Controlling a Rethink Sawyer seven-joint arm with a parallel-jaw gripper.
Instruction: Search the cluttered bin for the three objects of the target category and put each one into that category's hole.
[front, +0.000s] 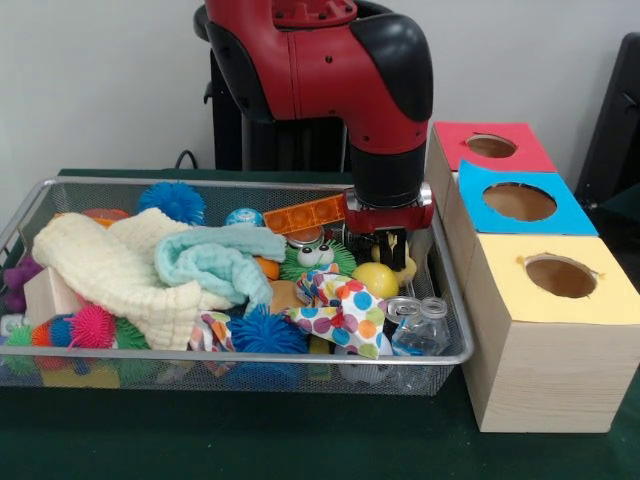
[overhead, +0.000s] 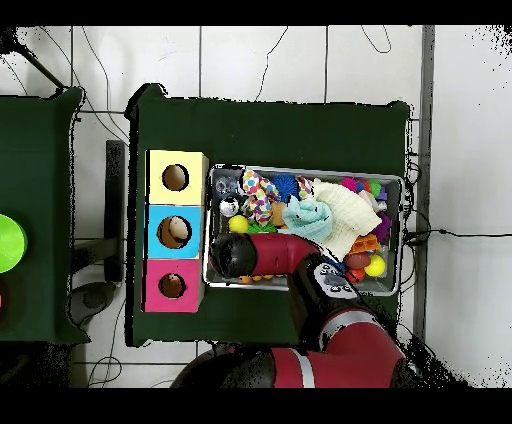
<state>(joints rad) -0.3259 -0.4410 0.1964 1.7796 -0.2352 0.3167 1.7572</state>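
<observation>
Silver wire mesh forms the bin (front: 235, 357), which is set across the middle of the table (front: 250, 440), with three boxes in a row along its one end. In the front view the tool (front: 392, 243) is lowered into the bin's boxes-side end, just behind a yellow rounded thing (front: 376, 280) that may be the duck; which it is cannot be told for sure. A dotted cloth (front: 340, 310) lies just in front, and a green toy with big eyes (front: 316, 254) lies beside it.

The step in hand is judged to be a reach for a figure in the clutter. It would be done well if the tool were brought straight down over the yellow thing, clear of the cloth and of the orange strip (front: 305, 214), so that nothing else is caught.

Dark fingers (front: 396, 244) are seen below the red wrist, but how far apart they stand cannot be told, nor whether anything is held. No figure is seen in any hole; the yellow box (front: 545, 330) stands nearest the camera.
</observation>
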